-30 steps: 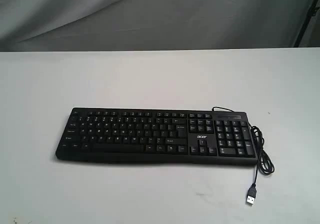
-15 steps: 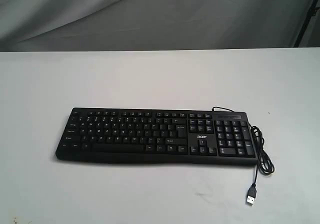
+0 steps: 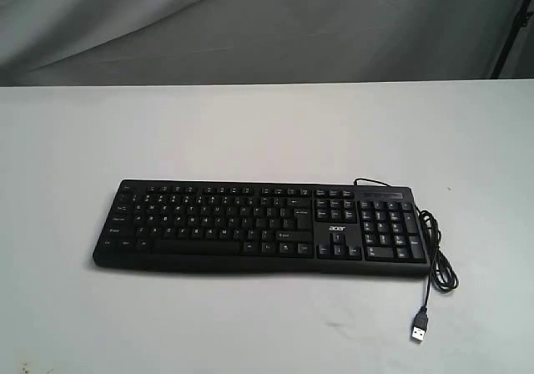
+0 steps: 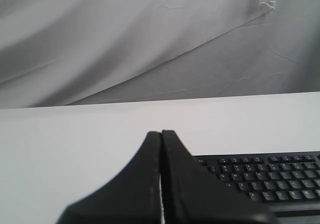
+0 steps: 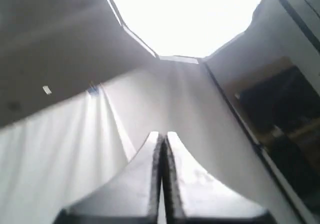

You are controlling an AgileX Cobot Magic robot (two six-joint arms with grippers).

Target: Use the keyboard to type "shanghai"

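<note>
The keyboard (image 3: 259, 226) lies flat on the white counter (image 3: 250, 132), a little forward of the middle, its long side running left to right in the exterior view and the number pad (image 3: 388, 228) at the right end. A black cable (image 3: 434, 253) leaves the far right corner, loops on the counter just beside that end and finishes in a plug (image 3: 419, 327) lying apart from the keyboard, nearer the front edge. Grey cloth (image 3: 250, 23) hangs behind the counter. The left hand (image 4: 161, 133) has its jaws pressed together with no gap and nothing between them; it is above the bare counter, with a corner of the keyboard (image 4: 260, 176) showing beyond it. The right hand (image 5: 161, 134) also has its jaws together and empty, and it points up toward a bright light (image 5: 185, 14) overhead, with pale cloth behind it.
</note>
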